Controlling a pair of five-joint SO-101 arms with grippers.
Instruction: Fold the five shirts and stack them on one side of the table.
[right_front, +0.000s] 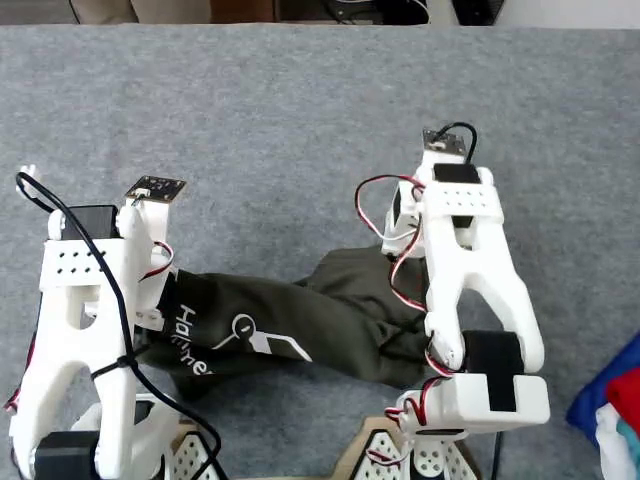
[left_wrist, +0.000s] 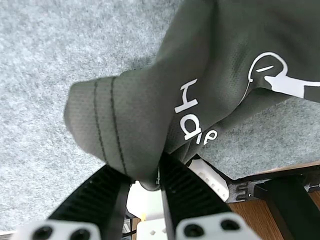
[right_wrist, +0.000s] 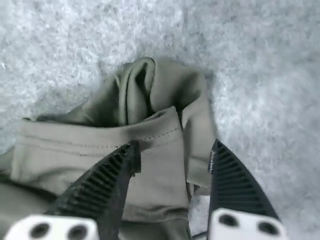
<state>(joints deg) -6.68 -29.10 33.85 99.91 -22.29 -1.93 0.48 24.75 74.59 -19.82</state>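
A dark olive shirt with white print lies crumpled near the table's front edge, stretched between the two arms. In the left wrist view my left gripper is shut on the shirt's stitched hem, and the cloth hangs lifted from it. In the high view the left arm stands over the shirt's left end and the right arm over its right end. My right gripper is open, its fingers on either side of a bunched, folded edge of the shirt on the mat.
A grey mat covers the table, with wide free room behind the arms. A heap of blue, red and white clothes sits at the right edge. The table's wooden front edge and arm bases lie close in front of the shirt.
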